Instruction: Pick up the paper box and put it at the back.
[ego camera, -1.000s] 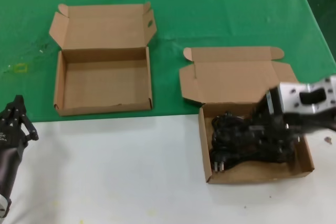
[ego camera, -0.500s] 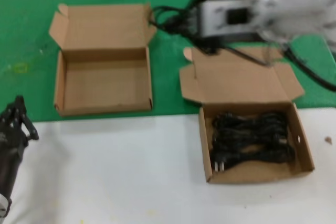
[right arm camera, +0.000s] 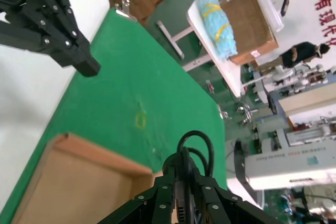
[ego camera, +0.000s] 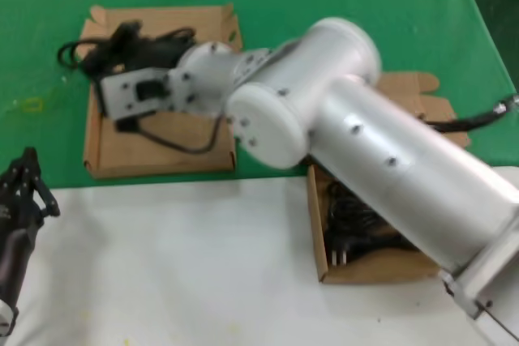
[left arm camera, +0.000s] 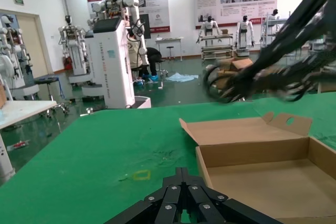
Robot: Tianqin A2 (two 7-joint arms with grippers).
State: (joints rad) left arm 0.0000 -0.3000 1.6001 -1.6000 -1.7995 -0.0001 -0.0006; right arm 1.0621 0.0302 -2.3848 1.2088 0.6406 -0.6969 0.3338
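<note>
Right gripper [ego camera: 105,50] clamps looped black cable [right arm camera: 195,148] (glossy)

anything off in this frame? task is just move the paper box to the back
Yes. The right gripper isn't on a box: it's shut on a black cable bundle, held over the empty left box. More black cables sit in the right box, which straddles the green cloth's edge. The left gripper idles near the front-left.
</note>
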